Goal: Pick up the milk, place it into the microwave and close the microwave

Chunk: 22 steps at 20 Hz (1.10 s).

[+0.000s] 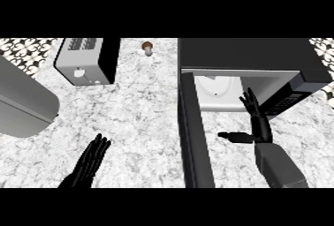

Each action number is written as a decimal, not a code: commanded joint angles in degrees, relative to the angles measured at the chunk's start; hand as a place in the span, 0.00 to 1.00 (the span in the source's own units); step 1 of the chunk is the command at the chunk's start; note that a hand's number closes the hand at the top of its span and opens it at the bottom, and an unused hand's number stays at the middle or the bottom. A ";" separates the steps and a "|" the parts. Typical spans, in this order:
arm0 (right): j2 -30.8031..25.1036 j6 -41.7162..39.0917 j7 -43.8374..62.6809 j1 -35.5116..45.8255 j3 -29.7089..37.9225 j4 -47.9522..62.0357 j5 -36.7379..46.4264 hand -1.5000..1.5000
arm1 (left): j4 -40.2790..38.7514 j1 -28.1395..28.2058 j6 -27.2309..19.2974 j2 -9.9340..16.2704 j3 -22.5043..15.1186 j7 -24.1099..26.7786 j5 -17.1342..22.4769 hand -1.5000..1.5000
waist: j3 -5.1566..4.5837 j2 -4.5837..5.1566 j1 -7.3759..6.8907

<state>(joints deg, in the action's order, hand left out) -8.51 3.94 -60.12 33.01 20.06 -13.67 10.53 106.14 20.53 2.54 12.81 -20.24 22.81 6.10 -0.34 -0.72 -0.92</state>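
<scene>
Grey-white marbled stone made up the counter (143,114), with a strip of patterned black-and-white tile showing at the far corners.

From the head view, the microwave (254,55) stood at the far right, a black box with its door (194,137) swung open toward the robot, seen edge-on as a long dark slab. Its pale cavity was lit, and a round white plate sat inside, on the cavity floor toward the left. The right hand (256,115) was just in front of the opening, its fingers straight and slightly spread, pointing at the cavity, the thumb stuck out to the left; it held nothing. The left hand (88,161) showed at the lower left, fingers straight and close together, resting above the counter, well apart from everything else.

A silver toaster (85,62) stood at the far left. A small brown mushroom (148,47) lay between it and the microwave. A rounded grey shape (23,103) filled the left edge; what it was could not be told.
</scene>
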 commanded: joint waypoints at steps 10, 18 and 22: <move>-1.62 -20.30 -5.55 -17.96 -0.28 -12.45 -6.72 0.00 | -2.99 -6.81 0.02 -2.51 -7.00 -9.50 -5.61 1.00 | 0.28 0.36 2.48; -1.50 -23.48 -0.09 -29.14 -3.69 -29.07 -10.52 0.00 | -10.78 -8.26 2.74 1.63 -12.12 -4.02 -15.87 1.00 | 0.15 0.19 3.18; -3.89 -27.23 4.43 -35.97 -4.71 -39.56 -14.12 0.00 | -12.83 -12.28 2.81 -0.15 -15.33 -8.91 -19.64 1.00 | 0.15 0.26 3.35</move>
<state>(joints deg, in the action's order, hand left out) -10.96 -14.95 -55.01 2.63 16.19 -45.51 -1.07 96.79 10.97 4.78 13.15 -32.61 15.07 -9.50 -0.16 -0.53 2.31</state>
